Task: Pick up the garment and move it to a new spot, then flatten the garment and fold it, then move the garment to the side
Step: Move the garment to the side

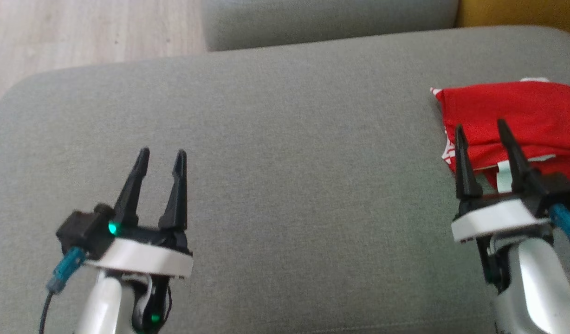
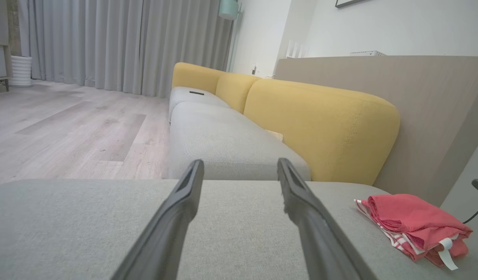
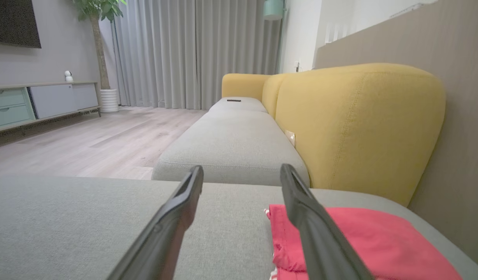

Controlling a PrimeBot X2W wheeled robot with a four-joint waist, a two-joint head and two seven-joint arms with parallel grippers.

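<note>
The garment (image 1: 508, 118) is a red piece with white trim, folded into a compact stack at the right side of the grey seat cushion (image 1: 285, 162). It also lies at the lower right in the left wrist view (image 2: 414, 225) and beside the right finger in the right wrist view (image 3: 363, 245). My right gripper (image 1: 481, 127) hovers over the garment's near left edge, jaws open, nothing between them. Far to the left, my left gripper (image 1: 162, 155) stands open above bare cushion. Each wrist view shows its own open fingers (image 2: 184, 202) (image 3: 301, 202).
A second grey cushion (image 1: 327, 18) adjoins at the back, with yellow backrests (image 2: 320, 124) along the right and a wood panel behind. Wooden floor (image 1: 80, 32) lies beyond the cushion's left back corner. A small dark object (image 2: 196, 92) rests on the far seat.
</note>
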